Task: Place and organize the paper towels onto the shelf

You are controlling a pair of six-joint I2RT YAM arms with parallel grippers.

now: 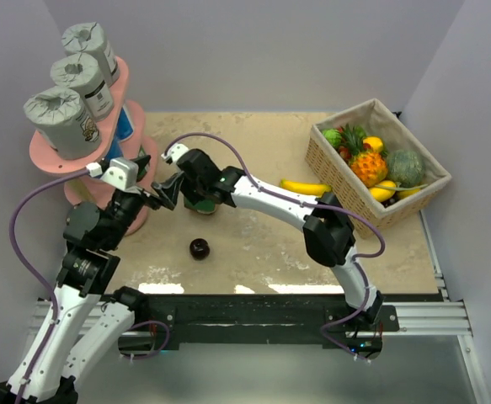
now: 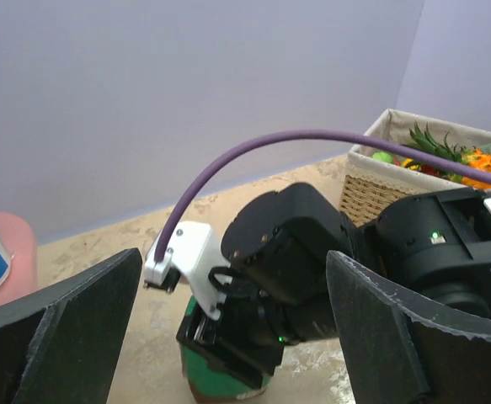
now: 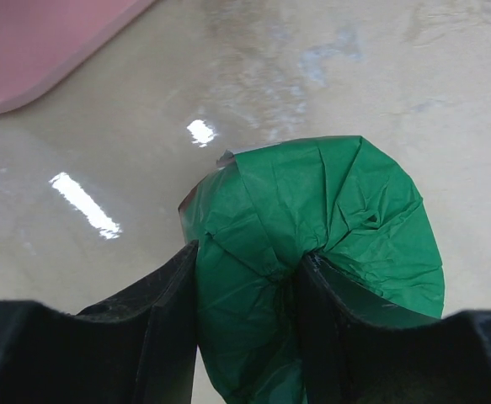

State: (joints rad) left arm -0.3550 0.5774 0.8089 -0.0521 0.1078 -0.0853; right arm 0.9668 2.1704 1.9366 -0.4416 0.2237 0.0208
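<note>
Three grey rolls (image 1: 81, 80) are stood atop the shelf (image 1: 60, 162); one green roll (image 3: 329, 227) is clamped by the right gripper (image 3: 249, 261); the left gripper (image 2: 232, 257) is held apart, empty

Our left tool (image 1: 159, 194) gapes wide (both fingers (image 2: 60, 328) spread); our right arm (image 1: 287, 206) stretches leftward, and our right tool (image 3: 245, 311) pinches a green roll (image 3: 338, 219) from above.

the crinkled green wrapped roll (image 3: 346, 219) between the matt black fingers (image 3: 157, 324) of my right claw (image 3: 249, 269) has a creased, faintly shiny skin. beside the roll, the beige marbled tabletop (image 3: 329, 76) is smooth and glossy; beyond it, the pink shelf board (image 3: 34, 50) looks matt.
</note>
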